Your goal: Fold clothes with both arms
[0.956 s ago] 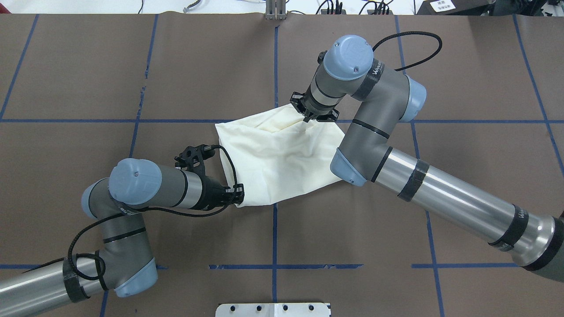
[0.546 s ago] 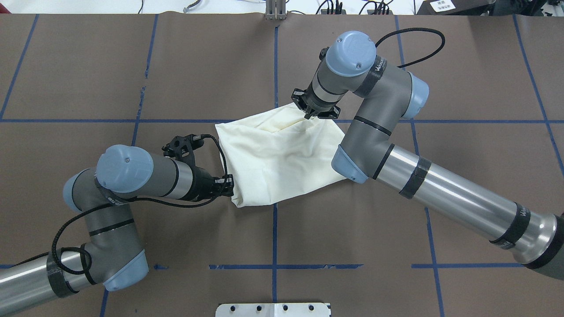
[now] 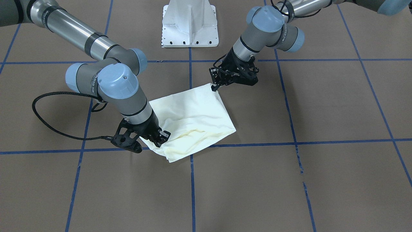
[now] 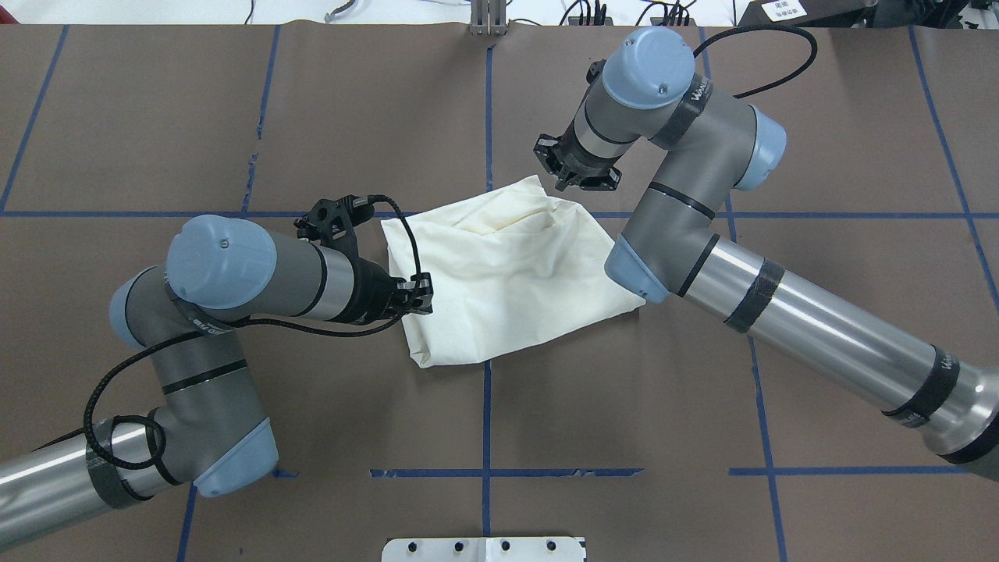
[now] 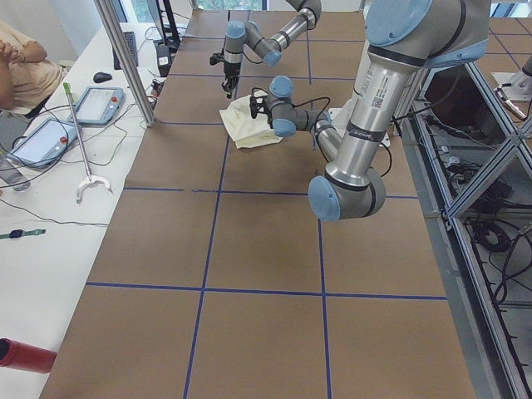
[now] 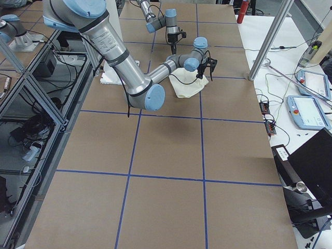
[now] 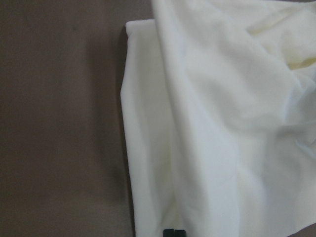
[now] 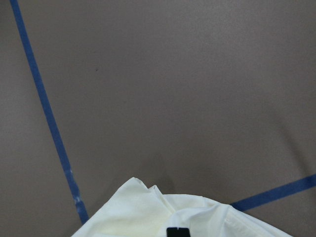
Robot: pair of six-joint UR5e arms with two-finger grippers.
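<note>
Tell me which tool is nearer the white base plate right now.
Left. The left tool is by the shirt corner nearest the white base plate. The right tool is at the shirt's opposite side, farther from the plate.

Black strap, wrist end of the right arm: white capitals beginning "WAN"; the later letters are too small to read.
Second strap, base end of the same arm: the same white lettering, "WA" legible.
Strap on the left arm: white lettering, seen upside down, not readable.
White label beyond the table's far edge: dark characters, illegible.
Sticker on the near arm's silver tube, left side view: small print, illegible.
</note>
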